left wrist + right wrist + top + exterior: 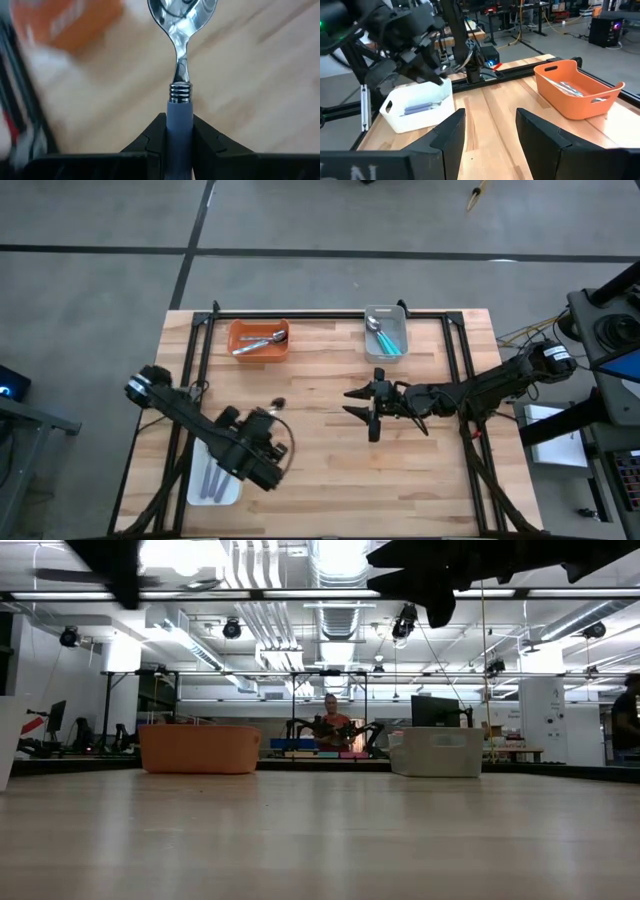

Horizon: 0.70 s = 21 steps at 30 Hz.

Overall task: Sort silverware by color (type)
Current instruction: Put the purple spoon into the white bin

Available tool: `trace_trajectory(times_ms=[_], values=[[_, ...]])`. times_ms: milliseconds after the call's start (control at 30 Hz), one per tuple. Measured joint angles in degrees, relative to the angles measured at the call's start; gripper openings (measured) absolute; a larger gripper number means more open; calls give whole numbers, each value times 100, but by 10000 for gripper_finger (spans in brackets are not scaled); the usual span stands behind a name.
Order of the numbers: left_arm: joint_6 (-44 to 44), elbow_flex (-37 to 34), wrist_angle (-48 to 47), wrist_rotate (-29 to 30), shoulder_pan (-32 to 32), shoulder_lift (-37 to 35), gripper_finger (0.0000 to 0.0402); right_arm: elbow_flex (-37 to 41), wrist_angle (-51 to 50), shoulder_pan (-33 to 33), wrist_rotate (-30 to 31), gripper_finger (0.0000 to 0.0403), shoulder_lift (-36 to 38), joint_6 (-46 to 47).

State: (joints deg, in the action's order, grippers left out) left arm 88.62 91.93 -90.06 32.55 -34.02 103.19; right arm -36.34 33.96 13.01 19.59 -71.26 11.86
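1. The left claw (pixel 179 137) is clamped on the lavender handle of a spoon with a shiny metal bowl (pixel 180 75), above the wooden table (pixel 320 480).
2. In the high view the left claw (pixel 268 448) sits just beside the white rectangular tray (pixel 200 492), which holds lavender-handled spoons (pixel 422 107).
3. The right claw (pixel 366 404) stands with its fingers spread and nothing between them, well apart from the white tray, toward the table centre.
4. The orange rectangular tray (pixel 259 340) lies at the far edge from the white tray and holds silver spoons (pixel 256 343).
5. The grey rectangular tray (pixel 385 332), farther from the white tray than the orange tray is, holds teal-handled spoons (pixel 388 343).
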Motion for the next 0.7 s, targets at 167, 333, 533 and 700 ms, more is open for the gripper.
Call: trace_trajectory(times_ms=[167, 333, 533, 700], values=[[1432, -717, 21, -1499, -230, -659, 36, 0, -80, -67, 0, 167, 0, -4], [2143, -1024, 252, -3147, -657, -818, 38, 0, -162, -78, 0, 167, -10, 3], [3289, -1251, 720, -3365, -1204, -790, 39, 0, -219, -110, 10, 167, -11, 7], [3841, -1684, 904, -3369, -1379, -790, 40, 0, -217, -106, -2, 166, -11, 9]])
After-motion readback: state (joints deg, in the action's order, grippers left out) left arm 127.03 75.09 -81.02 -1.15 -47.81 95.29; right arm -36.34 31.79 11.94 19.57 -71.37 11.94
